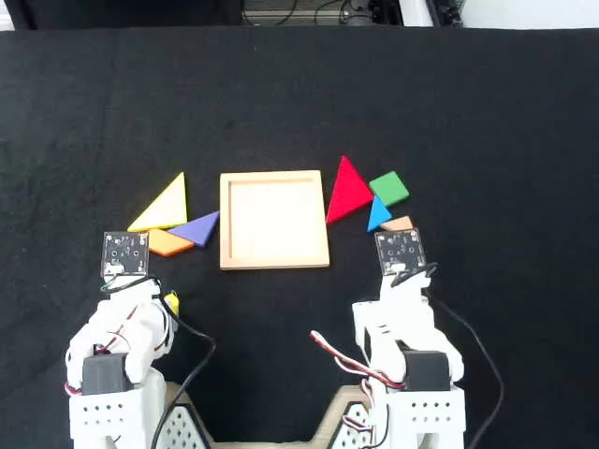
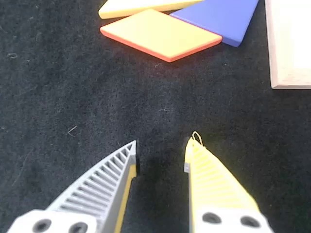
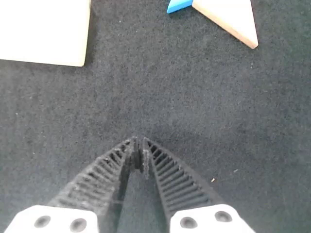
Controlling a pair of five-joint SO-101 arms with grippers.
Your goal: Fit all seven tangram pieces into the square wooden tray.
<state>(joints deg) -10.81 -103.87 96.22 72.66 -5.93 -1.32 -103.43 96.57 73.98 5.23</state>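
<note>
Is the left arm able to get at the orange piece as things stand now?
Probably yes. The left gripper is open and faces the orange piece, with only bare black cloth between them. Its near edges look free; the purple piece lies at its far side.

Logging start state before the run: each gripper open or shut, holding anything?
Left gripper: open, holding nothing.
Right gripper: shut, nothing between its fingers.
</note>
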